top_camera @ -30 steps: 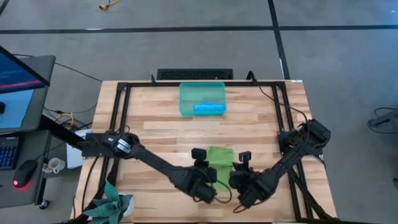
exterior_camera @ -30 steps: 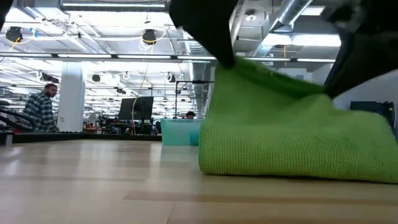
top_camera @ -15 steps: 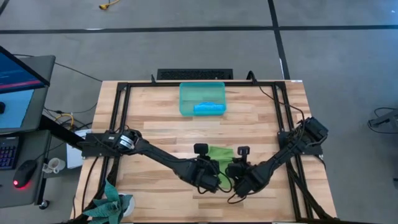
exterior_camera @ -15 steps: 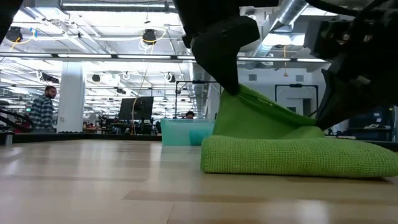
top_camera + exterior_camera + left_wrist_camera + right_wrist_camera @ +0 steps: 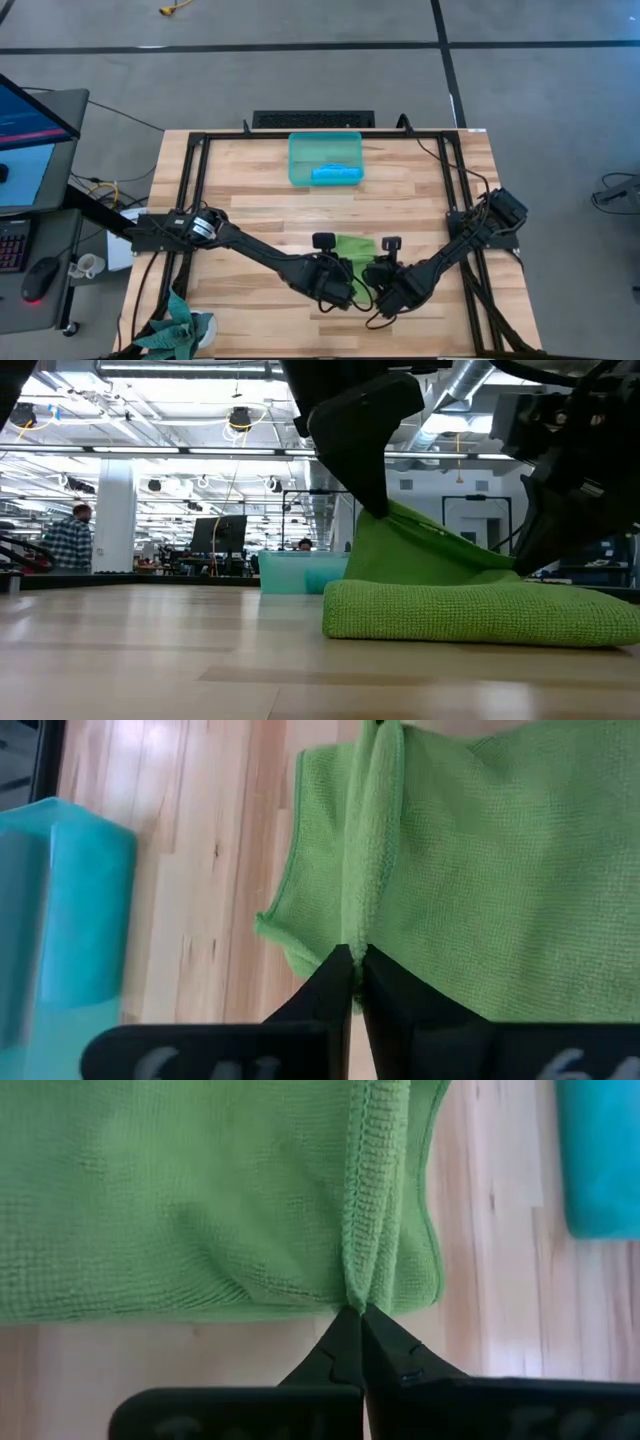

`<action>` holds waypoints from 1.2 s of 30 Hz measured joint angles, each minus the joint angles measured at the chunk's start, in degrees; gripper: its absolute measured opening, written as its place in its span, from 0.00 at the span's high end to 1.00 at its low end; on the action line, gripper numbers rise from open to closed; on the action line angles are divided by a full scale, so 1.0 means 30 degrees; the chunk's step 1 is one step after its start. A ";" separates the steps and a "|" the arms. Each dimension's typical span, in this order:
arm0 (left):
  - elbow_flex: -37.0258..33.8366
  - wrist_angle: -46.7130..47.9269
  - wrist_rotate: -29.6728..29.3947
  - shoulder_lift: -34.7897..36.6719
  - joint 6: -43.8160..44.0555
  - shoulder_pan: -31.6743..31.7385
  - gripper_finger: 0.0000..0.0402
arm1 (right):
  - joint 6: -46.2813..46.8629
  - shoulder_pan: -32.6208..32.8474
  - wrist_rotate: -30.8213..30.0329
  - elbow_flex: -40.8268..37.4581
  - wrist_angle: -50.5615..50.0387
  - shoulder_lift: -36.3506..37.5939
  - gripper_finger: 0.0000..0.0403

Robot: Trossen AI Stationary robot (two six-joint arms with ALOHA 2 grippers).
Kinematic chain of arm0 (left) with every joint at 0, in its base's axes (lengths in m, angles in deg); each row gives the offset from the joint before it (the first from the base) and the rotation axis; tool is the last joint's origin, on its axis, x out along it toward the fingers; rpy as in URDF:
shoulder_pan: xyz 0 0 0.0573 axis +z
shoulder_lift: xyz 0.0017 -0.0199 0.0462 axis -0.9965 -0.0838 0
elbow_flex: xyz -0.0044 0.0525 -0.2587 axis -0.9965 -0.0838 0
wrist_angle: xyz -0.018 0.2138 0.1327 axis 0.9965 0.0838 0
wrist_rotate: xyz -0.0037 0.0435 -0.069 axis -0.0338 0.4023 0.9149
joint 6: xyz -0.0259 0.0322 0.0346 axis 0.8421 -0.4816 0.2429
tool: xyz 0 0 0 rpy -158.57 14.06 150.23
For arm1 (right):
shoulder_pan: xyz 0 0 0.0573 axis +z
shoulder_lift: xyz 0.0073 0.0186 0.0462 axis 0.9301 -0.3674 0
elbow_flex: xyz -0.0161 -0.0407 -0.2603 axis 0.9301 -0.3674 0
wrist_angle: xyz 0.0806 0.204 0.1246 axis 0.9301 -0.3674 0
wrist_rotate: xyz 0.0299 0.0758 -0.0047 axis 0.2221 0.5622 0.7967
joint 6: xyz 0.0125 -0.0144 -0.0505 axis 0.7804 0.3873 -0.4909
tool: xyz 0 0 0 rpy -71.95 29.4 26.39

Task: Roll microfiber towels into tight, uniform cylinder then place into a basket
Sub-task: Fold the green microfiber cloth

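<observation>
Towel, lime green (image 5: 352, 247), spans crosswise between left tool (image 5: 338, 290) and right tool (image 5: 385, 293), each clamped on a corner of the folded-over edge; basket (image 5: 297, 160) straight ahead across surface (image 5: 250, 210).

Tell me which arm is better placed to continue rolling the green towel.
Neither alone; probably both together. The left gripper and right gripper are each shut on the green towel's folded-over edge, at opposite ends, lowering it with the left end higher. Rolling toward the basket likely needs both.
</observation>
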 joint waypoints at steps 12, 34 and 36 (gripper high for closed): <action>-0.0015 0.0015 0.0765 0.0000 -0.0627 0.0014 0.76 | 0.0022 -0.0132 0.0158 -0.0044 -0.0134 -0.0044 0.97; -0.0007 -0.0561 0.4326 0.0000 -0.0236 -0.0697 0.75 | 0.1199 -0.1129 0.2136 0.1283 -0.3275 -0.0029 0.69; -0.0007 -0.0554 0.4319 0.0000 -0.0206 -0.0752 0.75 | 0.1595 -0.1032 0.1933 0.2040 -0.5278 -0.0026 0.67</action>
